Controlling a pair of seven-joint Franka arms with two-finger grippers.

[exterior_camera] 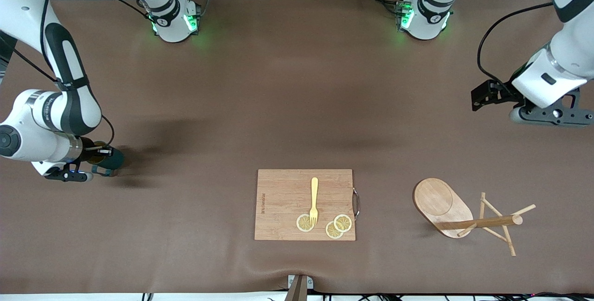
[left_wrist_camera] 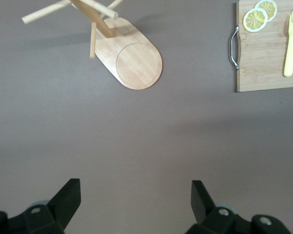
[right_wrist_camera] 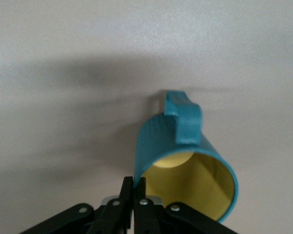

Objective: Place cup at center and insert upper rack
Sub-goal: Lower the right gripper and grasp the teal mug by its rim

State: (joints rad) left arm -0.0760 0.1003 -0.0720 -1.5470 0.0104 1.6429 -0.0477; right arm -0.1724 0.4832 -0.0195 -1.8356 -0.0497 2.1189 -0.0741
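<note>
Right end effector (exterior_camera: 95, 162): low at the right arm's end of the bench, its fingers (right_wrist_camera: 133, 195) pressed together on the rim of the cup, one finger inside the mouth and one outside the wall.
Cup (right_wrist_camera: 185, 165): teal outside, mustard-yellow inside, tipped with its mouth toward the wrist camera and its loop handle uppermost; in the front view only a dark teal part of it (exterior_camera: 111, 158) shows beside the right wrist, well apart from the cutting board.
Left end effector (exterior_camera: 550, 114): up in the air over bare bench at the left arm's end, jaws spread wide with nothing between them; the two dark fingertips (left_wrist_camera: 68, 195) show far apart in the left wrist view. This arm is moving.
Upper rack (exterior_camera: 464, 213): light wooden mug tree standing upright on the bench, toward the left arm's end, nearer to the front camera than the left end effector's spot; the oval base lies flat and the round post stands up from it with thin pegs sticking out.
Cutting board (exterior_camera: 305, 204): rectangular, wooden, with a metal handle on the edge facing the upper rack; it lies between the cup and the upper rack.
Fork (exterior_camera: 314, 201): yellow, on the cutting board, tines toward the front camera.
Lemon slices (exterior_camera: 338, 227): three, on the cutting board's near edge; the fork's tines rest on one of them.
Bench (exterior_camera: 278, 106): brown covering.
</note>
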